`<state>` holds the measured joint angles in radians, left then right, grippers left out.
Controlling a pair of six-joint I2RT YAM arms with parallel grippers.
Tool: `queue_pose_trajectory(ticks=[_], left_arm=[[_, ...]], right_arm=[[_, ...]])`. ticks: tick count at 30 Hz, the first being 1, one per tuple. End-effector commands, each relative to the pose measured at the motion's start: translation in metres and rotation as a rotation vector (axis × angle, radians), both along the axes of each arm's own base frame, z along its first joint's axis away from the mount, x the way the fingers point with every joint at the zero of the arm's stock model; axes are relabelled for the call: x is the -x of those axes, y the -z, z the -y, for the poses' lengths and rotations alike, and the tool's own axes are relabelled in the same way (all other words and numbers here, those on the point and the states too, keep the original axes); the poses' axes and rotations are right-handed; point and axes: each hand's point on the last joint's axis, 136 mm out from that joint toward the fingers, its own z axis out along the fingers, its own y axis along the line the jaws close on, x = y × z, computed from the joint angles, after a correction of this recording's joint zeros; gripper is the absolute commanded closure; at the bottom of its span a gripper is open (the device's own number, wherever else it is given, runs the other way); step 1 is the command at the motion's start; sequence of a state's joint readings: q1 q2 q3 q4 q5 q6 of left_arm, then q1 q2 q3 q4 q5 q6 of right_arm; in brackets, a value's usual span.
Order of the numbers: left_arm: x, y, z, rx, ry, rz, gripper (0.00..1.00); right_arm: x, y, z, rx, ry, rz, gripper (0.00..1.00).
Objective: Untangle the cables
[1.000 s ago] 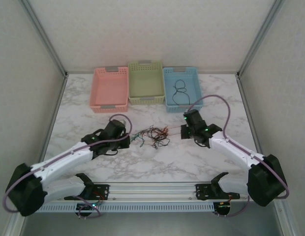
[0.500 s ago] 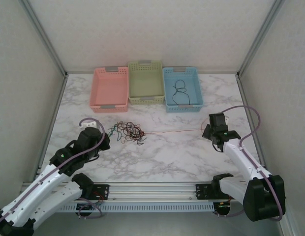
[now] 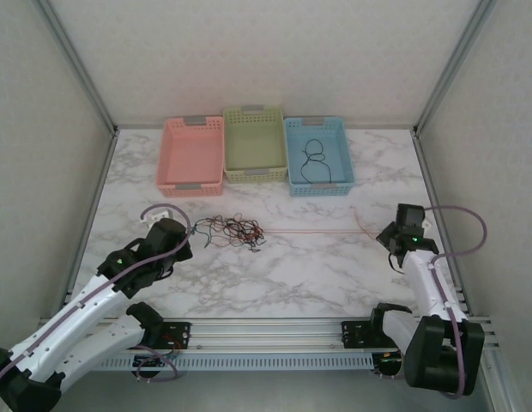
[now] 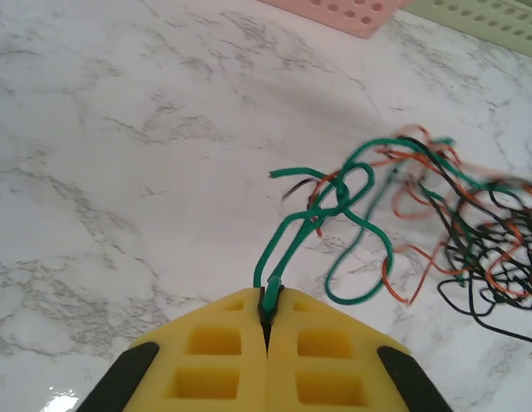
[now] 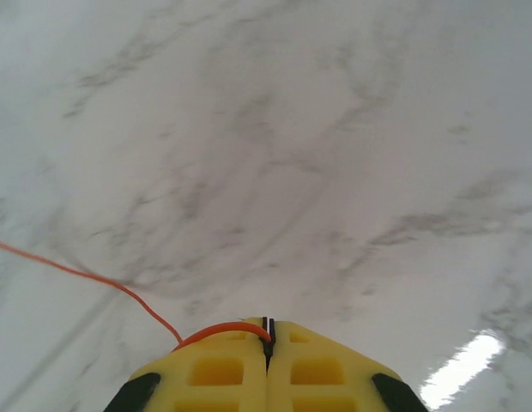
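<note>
A tangle of red-orange, green and black cables (image 3: 233,230) lies left of the table's middle. My left gripper (image 3: 189,235) sits at its left end, shut on a green cable (image 4: 335,202) that loops out from between the yellow pads (image 4: 223,352) into the tangle (image 4: 485,227). One red-orange cable (image 3: 309,232) runs taut from the tangle to the right. My right gripper (image 3: 391,237) is shut on its end near the table's right side. In the right wrist view the orange cable (image 5: 94,279) curves into the shut gripper (image 5: 268,324). Another black cable (image 3: 315,160) lies in the blue basket (image 3: 322,188).
Three baskets stand in a row at the back: pink (image 3: 190,184), green (image 3: 254,174) and the blue one. Metal frame posts and walls close in the table on both sides. A rail (image 3: 266,330) runs along the near edge between the arm bases.
The two grippers have pulled apart: the left one went left with the green cable and the tangle, the right one went far right, drawing the red-orange cable out long.
</note>
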<state>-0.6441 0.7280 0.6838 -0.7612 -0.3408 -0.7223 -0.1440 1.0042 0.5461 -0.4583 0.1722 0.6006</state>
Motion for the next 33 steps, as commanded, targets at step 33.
queue_pose_trajectory(ticks=[33], left_arm=[[0.001,-0.040,-0.007,0.113,-0.036,0.136,1.00]], right_arm=[[-0.007,-0.009,-0.013,-0.263,0.011,0.101,1.00]])
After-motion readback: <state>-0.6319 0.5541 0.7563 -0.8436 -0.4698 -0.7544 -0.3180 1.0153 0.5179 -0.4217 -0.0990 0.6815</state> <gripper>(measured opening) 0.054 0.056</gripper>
